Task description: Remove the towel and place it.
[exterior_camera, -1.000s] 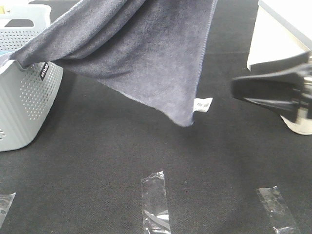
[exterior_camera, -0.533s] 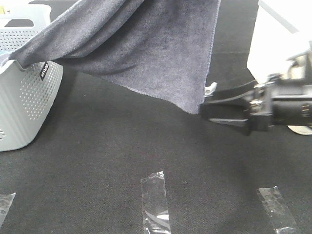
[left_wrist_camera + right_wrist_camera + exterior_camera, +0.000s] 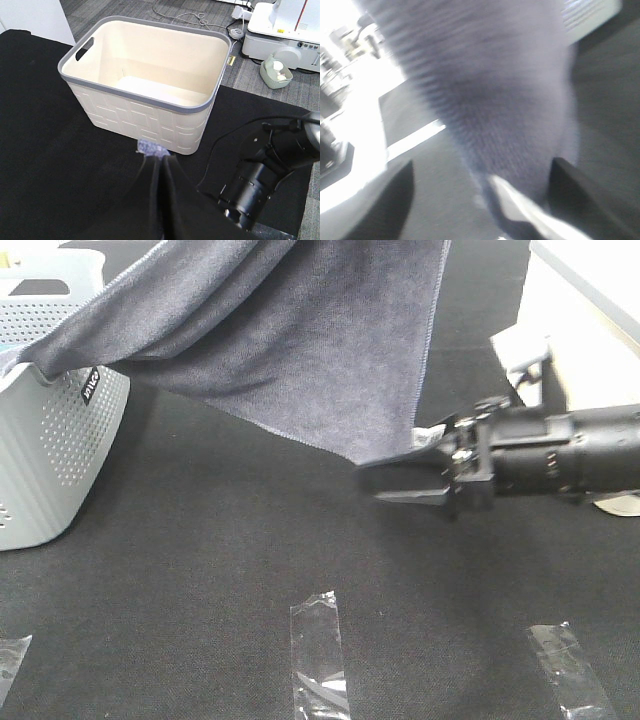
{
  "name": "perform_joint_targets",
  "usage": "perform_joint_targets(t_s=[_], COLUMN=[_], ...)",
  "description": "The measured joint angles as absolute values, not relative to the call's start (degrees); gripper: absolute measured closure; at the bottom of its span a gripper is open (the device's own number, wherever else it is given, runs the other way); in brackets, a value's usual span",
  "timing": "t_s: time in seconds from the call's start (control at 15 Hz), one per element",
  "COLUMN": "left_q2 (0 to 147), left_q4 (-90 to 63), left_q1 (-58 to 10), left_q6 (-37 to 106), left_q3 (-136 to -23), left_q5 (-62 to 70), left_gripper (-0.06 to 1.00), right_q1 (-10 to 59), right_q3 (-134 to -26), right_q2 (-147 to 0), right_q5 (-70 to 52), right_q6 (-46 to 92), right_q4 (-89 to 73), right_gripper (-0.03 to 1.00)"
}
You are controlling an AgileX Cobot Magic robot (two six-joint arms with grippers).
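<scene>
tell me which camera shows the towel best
Exterior high: it shows the towel hanging wide, hemmed edge and lower corner, trailing over the basket. Right wrist gives a blurred close-up of cloth inside the open right tool; left wrist only a tuft pinched in the shut left tool.

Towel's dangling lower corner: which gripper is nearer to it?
Right. The right gripper is at that corner of the towel, jaws open around it; the left gripper pinches another part higher up.

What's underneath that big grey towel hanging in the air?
Under the towel lies black tabletop, with a clear tape strip nearer the camera. The right gripper, jaws open, reaches its lowest corner. The towel also drapes over the pale basket, hiding part of its rim.
</scene>
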State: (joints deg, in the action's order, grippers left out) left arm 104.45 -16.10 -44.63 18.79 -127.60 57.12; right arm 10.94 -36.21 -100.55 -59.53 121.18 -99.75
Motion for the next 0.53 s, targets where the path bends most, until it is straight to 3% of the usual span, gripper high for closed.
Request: perform_joint_targets(t_s=[0.33,0.53], left_q2=[104.5,104.5], left_q4=[-16.2,-13.7], left_q1=[-44.6,-44.6], left_q6=[18.7,17.1], left_q3=[-127.6,-127.6], left_q5=[57.0,56.6], left_gripper=[0.94,0.94], right_q1=[11.3,11.3], right_q3=[-36.2,-36.2], right_q2=[-100.4,-97.9], right_q5=[-59.0,-55.3], right_q6=[119.5,109.2], right_q4=[-99.7,-99.7], right_gripper=[0.94,0.97])
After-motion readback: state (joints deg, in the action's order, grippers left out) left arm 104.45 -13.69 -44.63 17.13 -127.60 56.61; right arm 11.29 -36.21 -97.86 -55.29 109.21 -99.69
